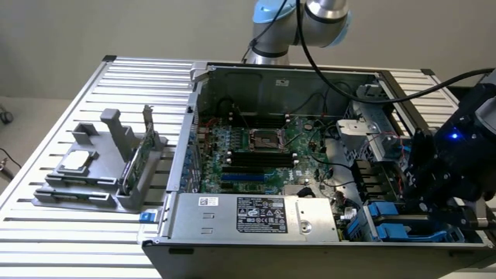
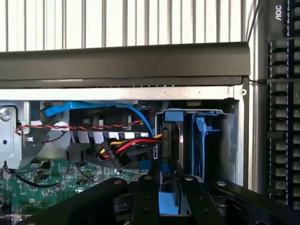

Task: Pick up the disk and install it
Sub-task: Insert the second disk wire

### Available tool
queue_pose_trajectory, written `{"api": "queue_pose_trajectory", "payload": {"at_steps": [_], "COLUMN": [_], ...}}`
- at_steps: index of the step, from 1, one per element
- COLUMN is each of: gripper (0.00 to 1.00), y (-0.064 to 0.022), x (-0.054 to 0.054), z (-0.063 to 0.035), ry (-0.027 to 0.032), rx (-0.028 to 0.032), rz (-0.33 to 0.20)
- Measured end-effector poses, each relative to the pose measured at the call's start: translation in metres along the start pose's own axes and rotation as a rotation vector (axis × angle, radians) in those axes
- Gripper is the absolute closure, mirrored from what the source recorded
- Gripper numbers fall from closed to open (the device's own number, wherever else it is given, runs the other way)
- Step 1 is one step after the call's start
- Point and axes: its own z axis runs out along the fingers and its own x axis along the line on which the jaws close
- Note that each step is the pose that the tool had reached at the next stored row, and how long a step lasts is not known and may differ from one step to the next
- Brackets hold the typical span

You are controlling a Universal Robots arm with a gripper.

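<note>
Hovering over one disk (image 2: pixel 169 154) seated in its bay, one claw (image 2: pixel 165 197), fingers slightly parted.

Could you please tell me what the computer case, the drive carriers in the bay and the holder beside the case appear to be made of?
Computer case: likely sheet metal, bare grey with a dull sheen and folded edges.
Drive carriers: probably plastic, uniform bright blue, moulded-looking.
Holder: matte grey, blocky; plastic, possibly printed, but uncertain.

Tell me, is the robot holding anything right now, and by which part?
Cannot be told. The end effector hangs over the near edge of the disk, which stands in the blue drive bay; whether it grips that edge is unclear.
</note>
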Motion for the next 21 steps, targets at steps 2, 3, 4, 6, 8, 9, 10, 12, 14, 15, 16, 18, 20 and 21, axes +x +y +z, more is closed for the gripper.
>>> {"api": "queue_pose_trajectory", "payload": {"at_steps": [2,3,4,6,8,9,10,12,14,15,16,18,20,21], "gripper": [0.75,0.75,0.75,0.75,0.75,0.75,0.75,0.75,0.77,0.77,0.84,0.89,0.89,0.89], "y": [-0.0037,-0.0065,-0.009,-0.0131,-0.0165,-0.0191,-0.0211,-0.0253,-0.0256,-0.0256,-0.0256,-0.0256,-0.0257,-0.0256], "x": [0.0,0.0,0.0,0.001,0.002,0.003,0.004,0.004,0.004,0.004,0.004,0.004,0.004,0.004], "z": [-0.0033,-0.0044,-0.0057,-0.0088,-0.0127,-0.0156,-0.0173,-0.019,-0.0191,-0.0191,-0.0191,-0.0192,-0.0192,-0.0192], "ry": [0.0001,0.0003,0.0001,0.0002,0.0003,0.0003,0.0005,0.0007,0.0007,0.0007,0.0007,0.0006,0.0007,0.0007], "rx": [0.0,0.0001,0.0001,0.0002,0.0004,0.0005,0.0005,0.0006,0.0006,0.0006,0.0006,0.0007,0.0006,0.0006], "rz": [0.0,-0.001,-0.001,-0.002,-0.003,-0.004,-0.005,-0.005,-0.006,-0.006,-0.006,-0.006,-0.006,-0.006]}}
